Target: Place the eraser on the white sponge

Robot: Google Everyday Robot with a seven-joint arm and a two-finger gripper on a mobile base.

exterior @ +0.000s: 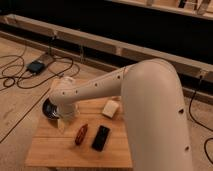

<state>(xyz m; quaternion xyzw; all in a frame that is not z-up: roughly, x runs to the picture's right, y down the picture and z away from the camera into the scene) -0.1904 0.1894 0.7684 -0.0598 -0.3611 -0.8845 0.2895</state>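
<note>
**A:** Where is the end effector (62,124)?

**B:** Over the back left part of the wooden tabletop (50,150), pointing down. It hangs from the end of the big white arm (150,110), which sweeps in from the right of the picture and fills much of the view. Its pale fingers sit just in front of the dark round part of the robot's own wrist.

**A:** How do the fingers stand?

**B:** Spread wide, with nothing between them. It has hold of nothing.

**A:** And the eraser?

**B:** The eraser (101,138), a flat black block, lies on the tabletop near the front middle. Its long side runs from front left to back right. It is well apart from the end effector, off to the right in the picture.

**A:** Anything next to it?

**B:** A reddish-brown elongated object (81,134) lies just to its left, roughly parallel. A narrow strip of wood shows between the two, so they are not touching.

**A:** Where is the white sponge?

**B:** The white sponge (110,108) sits farther back, behind the eraser and close under the arm. Nothing lies on its top, and bare wood separates it from the eraser.

**A:** What is around the tabletop?

**B:** Dark cables (15,75) loop across the floor (20,105) on the left and run to a small dark box (36,66).
</note>
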